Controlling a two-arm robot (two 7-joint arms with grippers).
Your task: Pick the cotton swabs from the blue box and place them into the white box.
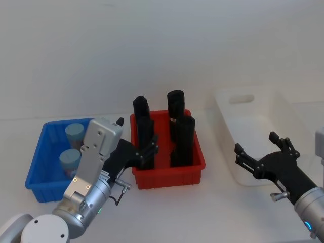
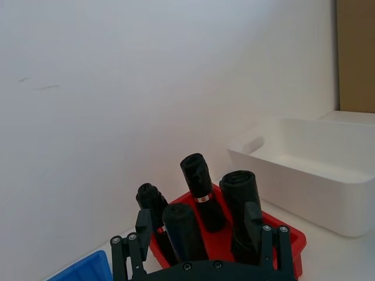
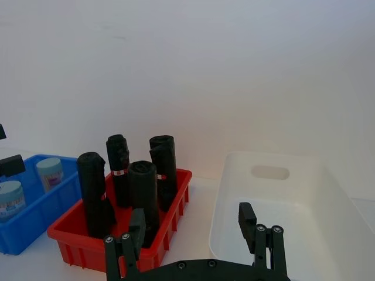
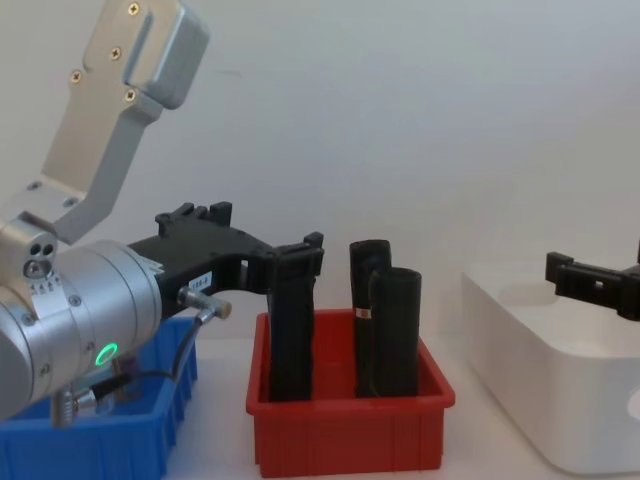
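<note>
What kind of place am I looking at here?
Probably a lab test bench: a plain white table against a blank wall, with a blue box, red bin and white box lined up.

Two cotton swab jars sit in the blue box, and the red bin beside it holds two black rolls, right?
Not quite: the red bin holds four black rolls, not two, as the head view shows. Two cotton swab jars do sit in the blue box.
</note>
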